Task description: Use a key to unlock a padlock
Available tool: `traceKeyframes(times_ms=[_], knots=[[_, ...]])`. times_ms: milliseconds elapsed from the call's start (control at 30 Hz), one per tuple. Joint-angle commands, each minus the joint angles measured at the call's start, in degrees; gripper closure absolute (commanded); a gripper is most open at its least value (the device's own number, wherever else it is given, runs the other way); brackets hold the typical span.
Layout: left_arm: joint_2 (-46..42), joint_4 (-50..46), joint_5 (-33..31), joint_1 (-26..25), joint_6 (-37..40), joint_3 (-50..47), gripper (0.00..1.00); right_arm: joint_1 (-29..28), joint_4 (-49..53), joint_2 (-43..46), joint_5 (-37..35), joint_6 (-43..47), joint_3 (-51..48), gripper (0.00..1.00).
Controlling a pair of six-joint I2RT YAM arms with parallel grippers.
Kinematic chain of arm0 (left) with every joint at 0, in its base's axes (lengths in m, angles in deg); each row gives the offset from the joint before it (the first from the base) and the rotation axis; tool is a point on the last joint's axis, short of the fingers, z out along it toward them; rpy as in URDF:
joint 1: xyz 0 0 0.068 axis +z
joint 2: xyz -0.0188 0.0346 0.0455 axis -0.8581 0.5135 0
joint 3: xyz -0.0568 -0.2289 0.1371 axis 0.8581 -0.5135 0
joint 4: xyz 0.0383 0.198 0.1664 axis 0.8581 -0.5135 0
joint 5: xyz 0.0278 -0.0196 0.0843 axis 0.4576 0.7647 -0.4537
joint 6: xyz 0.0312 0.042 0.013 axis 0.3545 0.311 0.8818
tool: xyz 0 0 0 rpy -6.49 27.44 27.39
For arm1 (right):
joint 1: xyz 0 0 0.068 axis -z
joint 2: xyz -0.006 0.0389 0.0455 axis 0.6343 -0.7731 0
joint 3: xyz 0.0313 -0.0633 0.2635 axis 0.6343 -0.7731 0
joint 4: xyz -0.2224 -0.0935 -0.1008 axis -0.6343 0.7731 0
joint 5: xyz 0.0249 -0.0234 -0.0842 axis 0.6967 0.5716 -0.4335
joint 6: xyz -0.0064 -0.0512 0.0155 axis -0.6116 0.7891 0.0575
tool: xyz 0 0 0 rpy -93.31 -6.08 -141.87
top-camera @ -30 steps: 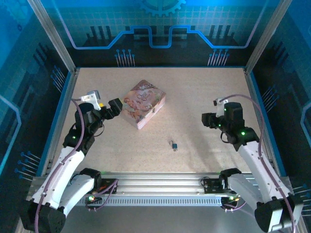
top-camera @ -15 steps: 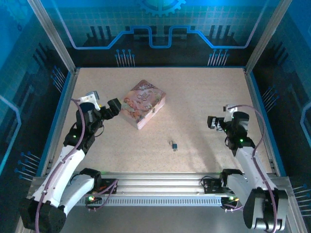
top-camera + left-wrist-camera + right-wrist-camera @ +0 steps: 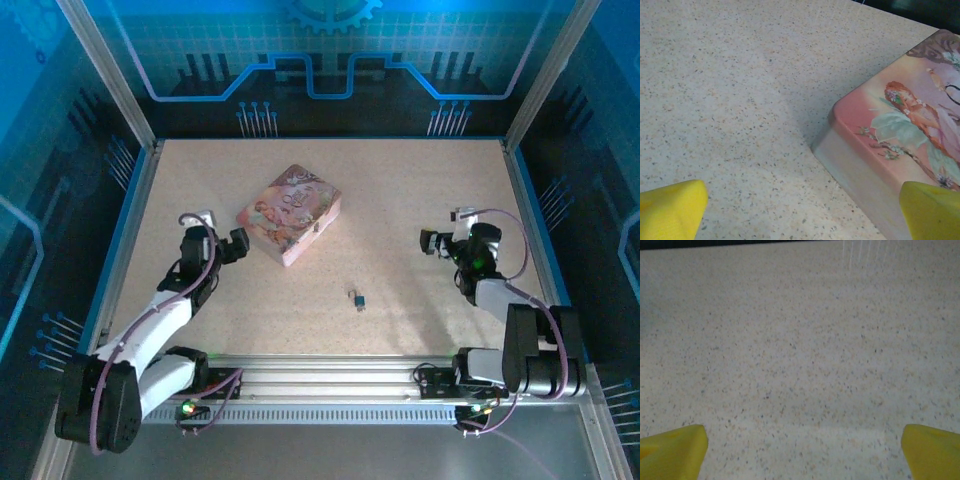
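I see the padlock point(image 3: 357, 300) lying on the table point(image 3: 420, 180), in the middle near the front edge and well apart from both arms. I cannot tell the key apart from it. My left gripper point(image 3: 238, 244) stands wide, just beside the left corner of the tin point(image 3: 292, 212), and holds nothing. My right gripper point(image 3: 429, 243) is wide too, with bare table between its fingertips point(image 3: 672, 450).

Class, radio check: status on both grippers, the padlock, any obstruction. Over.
Left gripper open, empty, beside pink tin. Right gripper open, empty, over table. Padlock on table between arms, untouched. Nothing blocking it.
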Motion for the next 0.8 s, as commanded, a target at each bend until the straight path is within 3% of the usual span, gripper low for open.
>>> traceKeyframes(times_ms=[0, 233, 467, 567, 767], knots=[[1.10, 7.28, -1.12, 0.74, 6.51, -0.13, 0.01, -0.22, -7.63, -2.70, 2.56, -0.78, 0.97, 0.00], [7.29, 18.20, -1.60, 1.39, 10.93, -3.32, 0.01, -4.96, -11.71, -9.71, 1.62, 3.72, 2.59, 0.00], [13.86, 28.87, 2.60, 1.99, 11.23, -5.61, 0.01, -6.38, -9.55, -10.23, -0.76, 4.71, 3.78, 0.00], [15.43, 31.60, 4.57, 1.95, 11.55, -5.50, 0.01, -6.46, -14.66, -11.58, -2.18, 4.14, 1.62, 0.00], [16.74, 32.16, 7.22, 1.97, 12.67, -4.58, 0.01, -6.75, -14.22, -11.44, -2.80, 4.20, 1.67, 0.00]])
